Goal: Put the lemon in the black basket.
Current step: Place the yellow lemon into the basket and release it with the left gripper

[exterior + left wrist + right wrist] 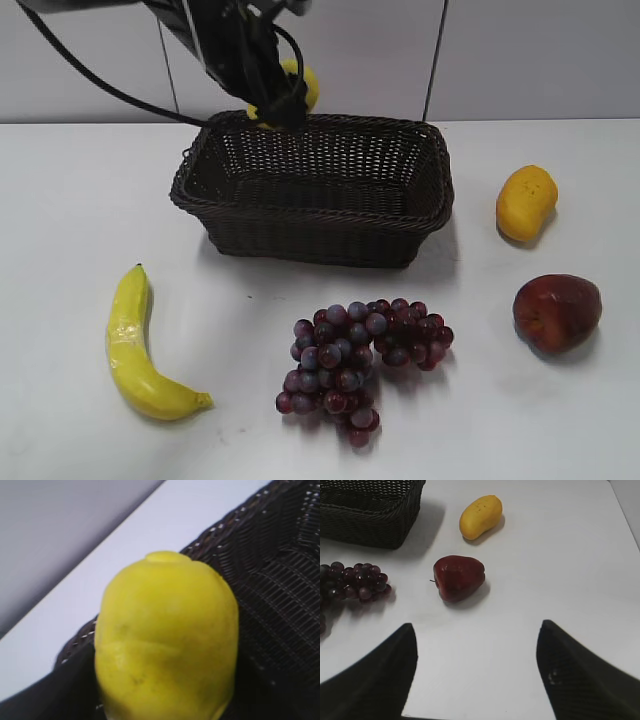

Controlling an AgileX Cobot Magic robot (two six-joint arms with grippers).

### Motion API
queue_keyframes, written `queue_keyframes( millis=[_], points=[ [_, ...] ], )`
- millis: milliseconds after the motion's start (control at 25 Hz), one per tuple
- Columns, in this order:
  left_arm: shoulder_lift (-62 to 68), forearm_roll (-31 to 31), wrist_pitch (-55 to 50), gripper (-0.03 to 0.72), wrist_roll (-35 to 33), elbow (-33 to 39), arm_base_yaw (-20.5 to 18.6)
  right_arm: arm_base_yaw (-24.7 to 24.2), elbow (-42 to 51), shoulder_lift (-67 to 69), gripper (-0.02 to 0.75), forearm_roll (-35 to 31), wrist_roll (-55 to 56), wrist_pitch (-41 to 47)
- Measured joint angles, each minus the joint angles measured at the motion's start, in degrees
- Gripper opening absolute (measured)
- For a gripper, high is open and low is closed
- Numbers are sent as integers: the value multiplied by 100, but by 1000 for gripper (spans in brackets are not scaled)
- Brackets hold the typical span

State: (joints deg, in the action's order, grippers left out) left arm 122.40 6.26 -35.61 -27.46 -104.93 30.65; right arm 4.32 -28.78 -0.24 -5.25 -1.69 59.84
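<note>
My left gripper [272,105] is shut on the lemon [306,88] and holds it above the far left rim of the black basket [315,190]. In the left wrist view the pale yellow lemon [167,640] fills the middle, nub up, with the woven basket [280,580] below and to the right; the fingers are hidden behind the fruit. My right gripper [476,645] is open and empty over bare table, out of the exterior view. The basket's corner shows in the right wrist view [370,510].
A banana [135,345] lies front left, a bunch of purple grapes [360,355] in front of the basket. An orange-yellow oblong fruit [526,202] and a dark red apple [556,312] lie to the right; both show in the right wrist view, fruit [481,516], apple [458,577].
</note>
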Motion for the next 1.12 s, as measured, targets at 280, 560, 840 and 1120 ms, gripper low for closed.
queue_keyframes(
  millis=[280,560,840,1120],
  points=[
    [524,568,214,545,-11,0,143,0,0,0,561,0,0,0],
    [832,728,165,545,-17,0,143,0,0,0,561,0,0,0],
    [832,829,-36,623,-17,0,143,0,0,0,561,0,0,0],
    [644,948,-302,669,-17,0,143,0,0,0,561,0,0,0]
  ],
)
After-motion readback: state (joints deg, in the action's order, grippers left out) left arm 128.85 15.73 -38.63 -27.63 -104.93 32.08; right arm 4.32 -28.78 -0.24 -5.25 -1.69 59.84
